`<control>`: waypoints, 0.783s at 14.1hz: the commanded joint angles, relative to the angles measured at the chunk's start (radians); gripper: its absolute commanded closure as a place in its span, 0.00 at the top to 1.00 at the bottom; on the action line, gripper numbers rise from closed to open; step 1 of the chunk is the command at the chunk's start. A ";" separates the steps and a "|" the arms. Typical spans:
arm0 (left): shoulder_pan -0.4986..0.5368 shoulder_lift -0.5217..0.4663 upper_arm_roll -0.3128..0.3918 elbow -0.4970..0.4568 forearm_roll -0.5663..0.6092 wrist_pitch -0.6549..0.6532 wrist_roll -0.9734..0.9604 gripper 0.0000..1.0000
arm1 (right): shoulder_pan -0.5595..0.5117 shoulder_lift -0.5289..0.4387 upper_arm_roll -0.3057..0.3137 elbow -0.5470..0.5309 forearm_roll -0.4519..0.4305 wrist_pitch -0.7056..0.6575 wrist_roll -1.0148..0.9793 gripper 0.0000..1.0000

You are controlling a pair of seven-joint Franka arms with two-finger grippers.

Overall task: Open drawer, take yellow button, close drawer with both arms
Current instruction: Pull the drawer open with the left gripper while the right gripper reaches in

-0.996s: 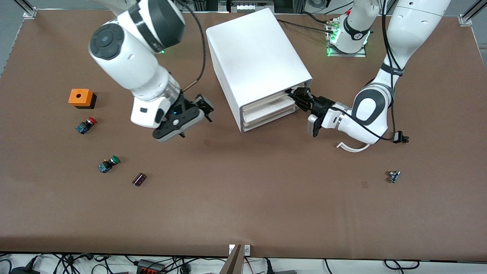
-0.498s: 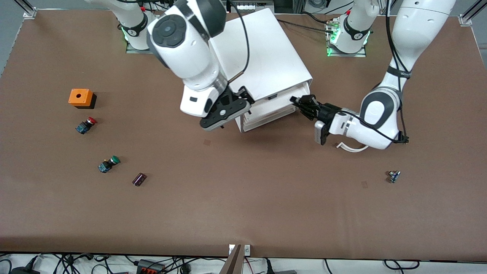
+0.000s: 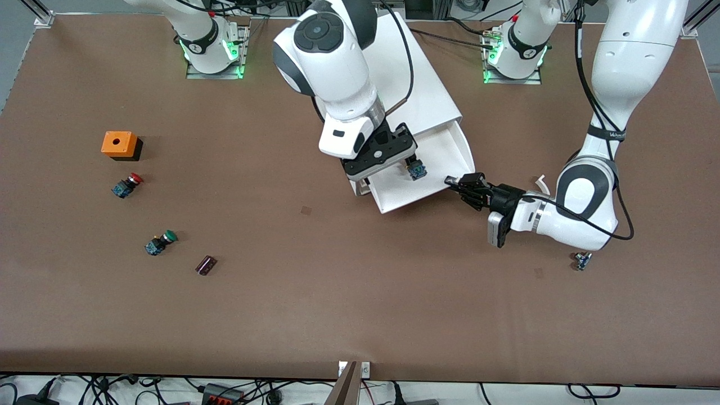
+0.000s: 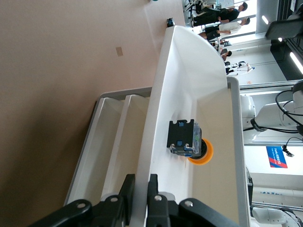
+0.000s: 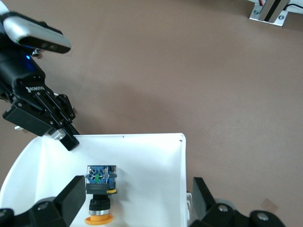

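Nearest the front camera on the brown counter [image 3: 360,315]: small dark purple cylinder [image 3: 206,265] and green-capped push button [image 3: 160,242] toward the right arm's end; tiny blue-and-metal part [image 3: 583,261] toward the left arm's end. Farther back, red-capped push button [image 3: 127,185], then an orange box w/ a hole on top [image 3: 119,144]. Mid-counter: the shallow white plastic tray drawer [image 3: 444,157] stands pulled well out of the boxy white cabinet [image 3: 419,95]. Left hand [image 3: 462,183] is clenched on the drawer's front corner, thin wall pinched btw its fingers [image 4: 152,189]. Inside lies the small push button w/ orange-yellow cap and black-blue body [image 5: 99,191], on its side on the tray floor, roughly mid-tray. Right hand [image 3: 388,163] hangs over the drawer w/ fingers spread wide, nothing in them; in the right wrist view the button sits btw the two pads [image 5: 71,196], apparently touching neither. Step, as I read it: drawer opened, pick starting. Next move prob. needs a straight descent, fingers straddling the body, then closing, while the left hand steadies the drawer.
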 commanded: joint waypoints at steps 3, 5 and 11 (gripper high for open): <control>-0.014 0.047 0.030 0.061 0.036 0.035 -0.023 0.67 | 0.047 0.042 -0.013 0.044 -0.017 0.002 0.058 1.00; -0.010 0.039 0.030 0.061 0.033 0.030 -0.026 1.00 | 0.062 0.071 -0.010 0.064 -0.015 0.022 0.062 1.00; 0.014 -0.061 0.036 0.069 0.117 -0.033 -0.285 1.00 | 0.090 0.115 -0.010 0.073 -0.015 0.068 0.124 0.96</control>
